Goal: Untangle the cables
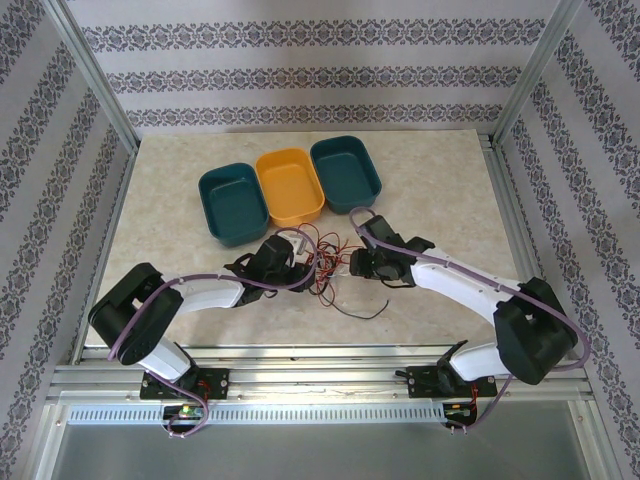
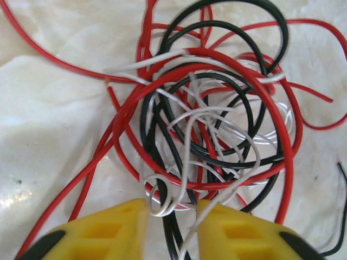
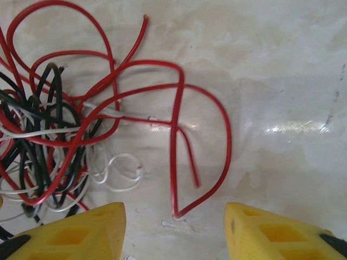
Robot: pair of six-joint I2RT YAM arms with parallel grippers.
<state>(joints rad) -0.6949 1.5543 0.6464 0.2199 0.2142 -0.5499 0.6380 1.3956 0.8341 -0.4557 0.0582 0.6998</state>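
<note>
The cables (image 1: 322, 266) lie in one knot of red, black and white wires on the marble table, between my two grippers. In the left wrist view the tangle (image 2: 211, 135) sits straight ahead. My left gripper (image 2: 172, 219) is open by a narrow gap, and a black wire (image 2: 172, 235) and a white wire (image 2: 187, 238) run between its yellow fingers (image 2: 108, 233). In the right wrist view the knot (image 3: 49, 146) is at the left, with a red loop (image 3: 217, 162) reaching out from it. My right gripper (image 3: 174, 230) is half open, the loop's sharp bend just ahead of it.
Three oval trays stand behind the cables: teal (image 1: 232, 203), yellow (image 1: 290, 186), teal (image 1: 345, 173). A black wire end (image 1: 362, 312) trails toward the table's front. An aluminium rail (image 1: 320, 352) borders the near edge. Bare tabletop (image 1: 440, 190) lies to the right.
</note>
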